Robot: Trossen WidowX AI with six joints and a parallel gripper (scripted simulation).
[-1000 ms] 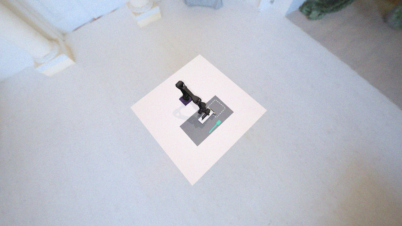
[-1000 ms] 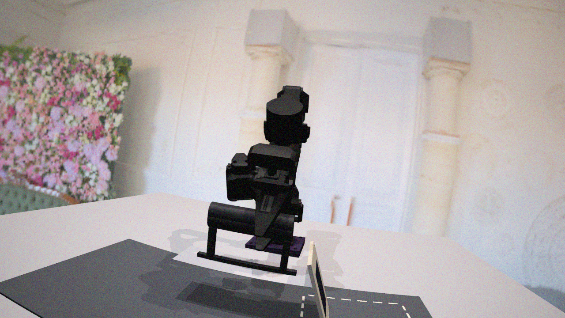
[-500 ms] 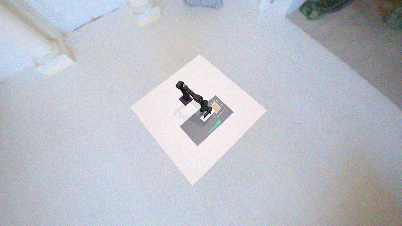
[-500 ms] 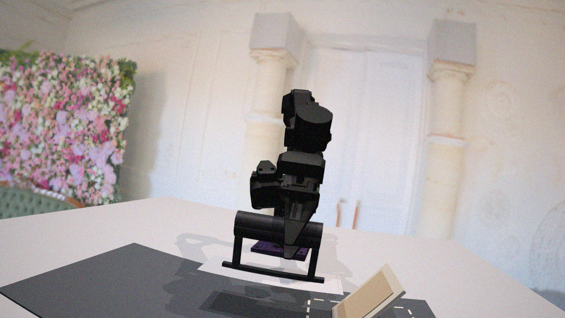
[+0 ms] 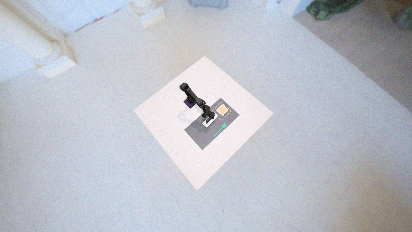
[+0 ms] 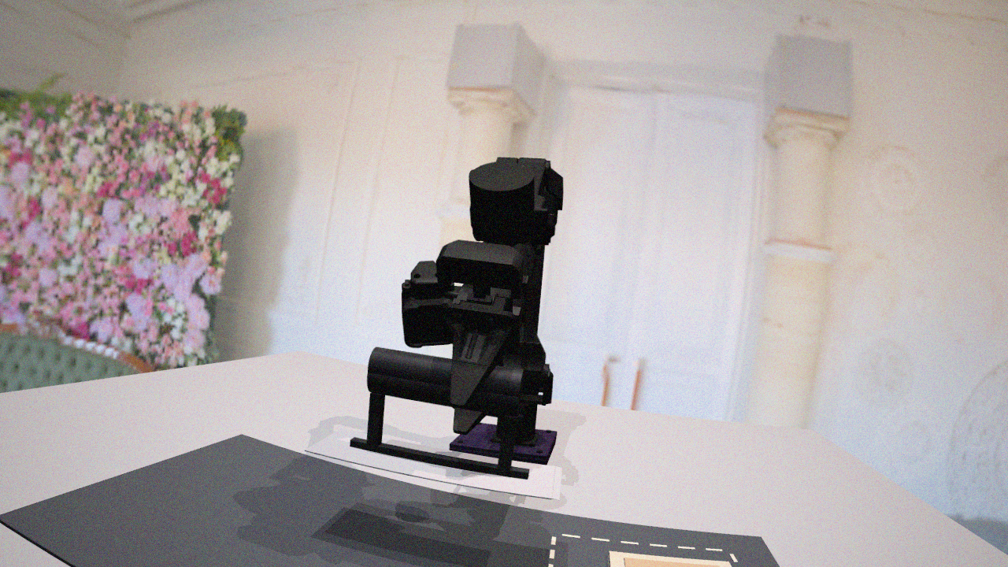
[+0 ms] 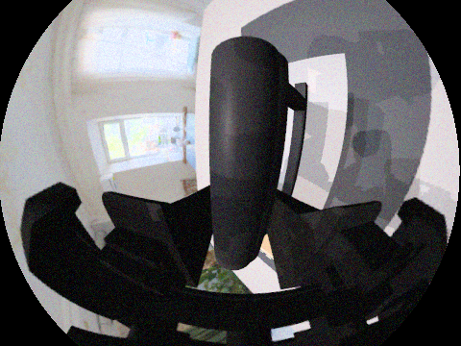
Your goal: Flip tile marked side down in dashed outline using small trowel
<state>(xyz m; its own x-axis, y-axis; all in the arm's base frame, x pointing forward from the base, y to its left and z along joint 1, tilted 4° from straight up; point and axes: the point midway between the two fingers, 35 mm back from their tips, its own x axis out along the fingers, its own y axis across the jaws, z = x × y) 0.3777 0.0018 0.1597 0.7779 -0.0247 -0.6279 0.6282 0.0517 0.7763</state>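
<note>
The gripper [image 6: 457, 394] is clamped on the small trowel's black handle [image 6: 412, 375], keeping its white blade [image 6: 493, 479] level above the mat [image 5: 201, 138], while the tile [image 5: 222, 110] lies plain-side-up inside the dashed outline [image 5: 216, 116].

The top view looks down from high up and far off, taking in the whole white table [image 5: 173, 138] and the floor around it. The exterior view sits low, close at the table's edge, facing the arm [image 6: 493, 316] and the wall behind. The wrist view looks along the gripper [image 7: 246, 263]; all three share the grey mat [image 5: 198, 138].
</note>
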